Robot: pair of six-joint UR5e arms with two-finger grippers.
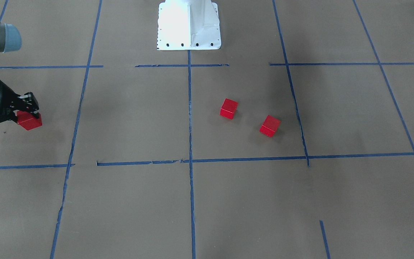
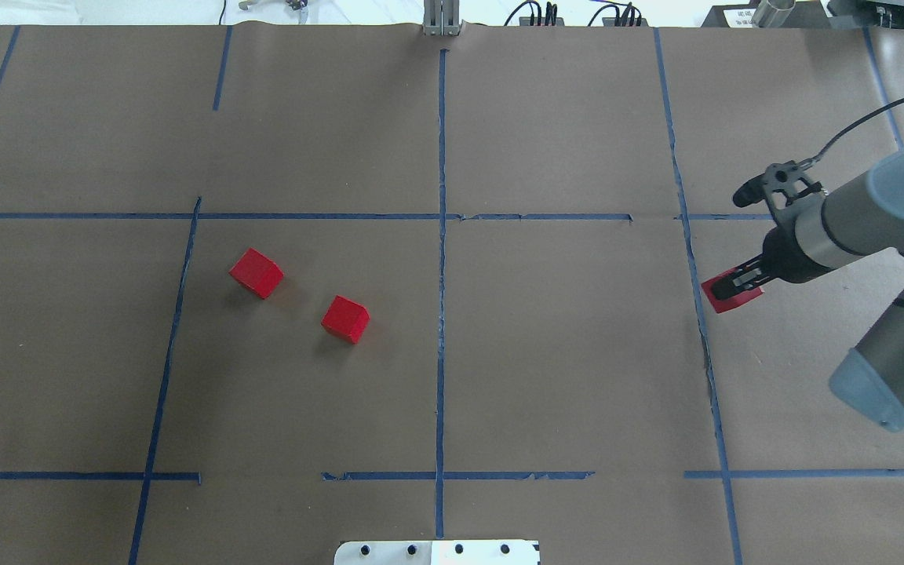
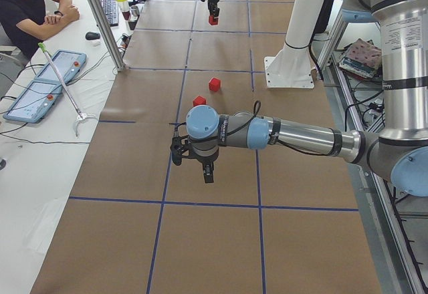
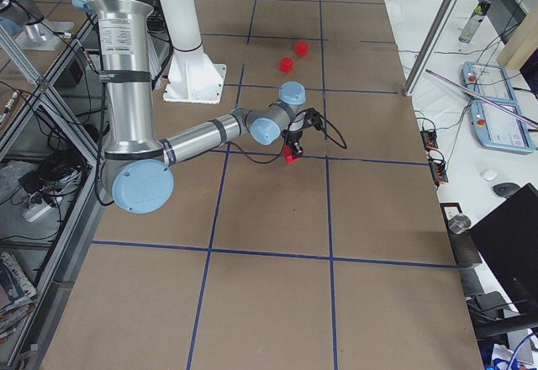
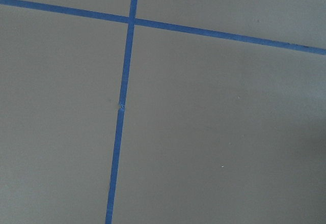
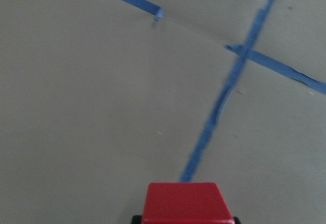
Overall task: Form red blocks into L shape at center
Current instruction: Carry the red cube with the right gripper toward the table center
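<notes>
Brown paper tabletop (image 2: pixel 562 118), gridded with blue tape lines (image 2: pixel 303 216). Nearest, seen from the robot's right end: right gripper (image 2: pixel 727 287), jaws clamped on the first red block (image 2: pixel 734 304). Sat just outside the center (image 2: pixel 562 353), beside its bounding tape. Further along, within the center's left half, past the dividing tape line (image 2: pixel 440 329): second red block (image 2: pixel 345 318), then third red block (image 2: pixel 256 273). Lay near each other without touching, both turned askew to the grid. Farthest: left gripper (image 3: pixel 207 172), pointed down over bare paper well beyond the blocks. Jaws apart or together, impossible to tell.
</notes>
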